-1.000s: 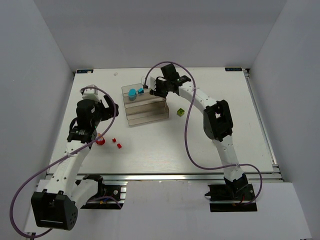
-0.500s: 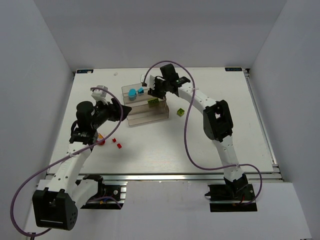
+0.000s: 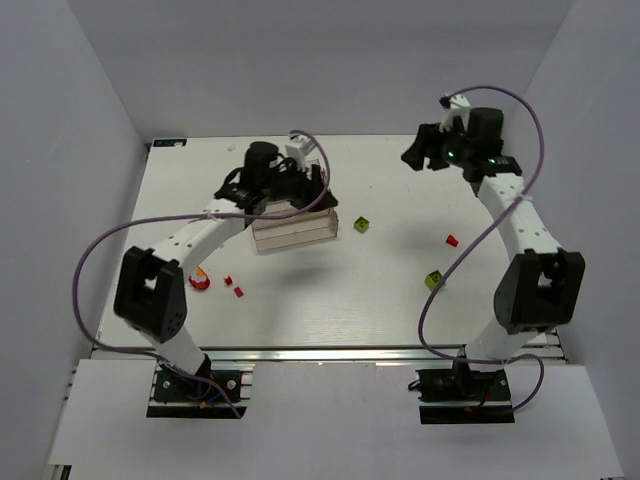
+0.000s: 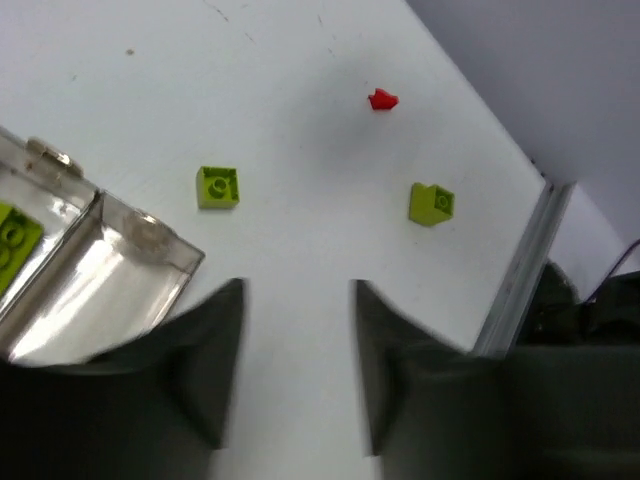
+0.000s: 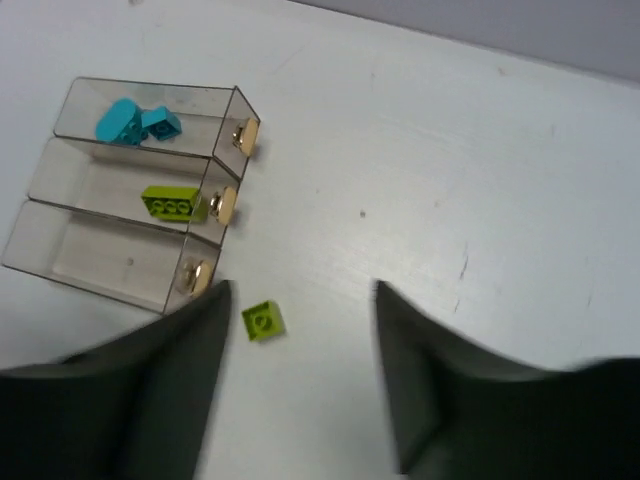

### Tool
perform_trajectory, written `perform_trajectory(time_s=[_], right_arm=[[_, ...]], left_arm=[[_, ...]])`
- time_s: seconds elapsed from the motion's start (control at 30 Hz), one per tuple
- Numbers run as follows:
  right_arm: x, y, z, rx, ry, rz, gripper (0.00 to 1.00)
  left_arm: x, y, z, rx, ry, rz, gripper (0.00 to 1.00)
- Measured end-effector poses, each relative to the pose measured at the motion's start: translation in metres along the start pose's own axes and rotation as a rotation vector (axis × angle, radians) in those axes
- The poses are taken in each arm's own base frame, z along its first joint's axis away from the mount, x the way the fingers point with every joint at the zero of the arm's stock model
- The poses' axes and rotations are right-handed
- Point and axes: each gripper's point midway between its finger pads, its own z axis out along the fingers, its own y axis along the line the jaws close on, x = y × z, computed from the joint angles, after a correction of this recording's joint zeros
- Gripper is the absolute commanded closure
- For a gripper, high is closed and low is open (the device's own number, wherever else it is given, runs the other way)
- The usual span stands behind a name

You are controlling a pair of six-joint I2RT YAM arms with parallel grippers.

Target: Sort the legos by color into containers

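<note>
The containers (image 3: pixel 296 233) stand mid-table as one clear stepped rack. In the right wrist view the containers (image 5: pixel 105 262) hold two cyan legos (image 5: pixel 136 121) in the far trough and a green brick (image 5: pixel 173 204) in the middle one. My left gripper (image 3: pixel 303 185) hovers over the rack's back, hiding it from above. Its jaws are apart with nothing between them (image 4: pixel 296 370). My right gripper (image 3: pixel 422 152) is high at the back right, open and empty (image 5: pixel 300 390). A green lego (image 3: pixel 361 224) lies just right of the rack; it shows as the green lego (image 4: pixel 218 186) and the green lego (image 5: pixel 263 321).
Right of centre lie a small red lego (image 3: pixel 451 240) and a second green lego (image 3: pixel 434 280). At the left are a red rounded piece (image 3: pixel 200 282) and two tiny red legos (image 3: pixel 233 286). The table's metal rail (image 4: pixel 520 270) runs along the right.
My left arm swung from the left side across to above the containers. My right arm pulled away from the rack to the back right, leaving a green brick in the middle trough.
</note>
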Motion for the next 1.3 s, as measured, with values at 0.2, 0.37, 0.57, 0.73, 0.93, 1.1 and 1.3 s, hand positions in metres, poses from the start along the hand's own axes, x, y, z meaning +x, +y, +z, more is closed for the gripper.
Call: perform_trajectory(time_s=[0.2,0.37,0.57,0.73,0.93,1.1,1.3], right_arm=[[0.06,-0.005,-0.068,-0.048,0.064,0.134,0.11],[0.071,0.007,-0.115,-0.105,0.033,0.155,0.11],[0.06,0.004,-0.151,-0.126,-0.053,0.149,0.12],[0.065,0.0,-0.159,-0.167,-0.064,0.186,0.12],[0.064,0.0,-0.166,-0.2,-0.08,0.201,0.12],[0.066,0.0,-0.17,-0.216,-0.089,0.211,0.13],[0.065,-0.003,-0.174,-0.222,-0.099,0.226,0.14]], left_arm=[[0.025,-0.008,0.081,-0.046,0.176,0.107,0.25],[0.068,0.011,0.147,-0.179,0.335,0.206,0.23],[0.105,0.035,0.184,-0.347,0.457,0.332,0.16],[0.111,0.055,0.183,-0.463,0.493,0.385,0.16],[0.101,0.074,0.174,-0.575,0.48,0.416,0.16],[0.1,0.077,0.18,-0.575,0.473,0.419,0.22],[0.118,0.08,0.187,-0.55,0.508,0.403,0.35]])
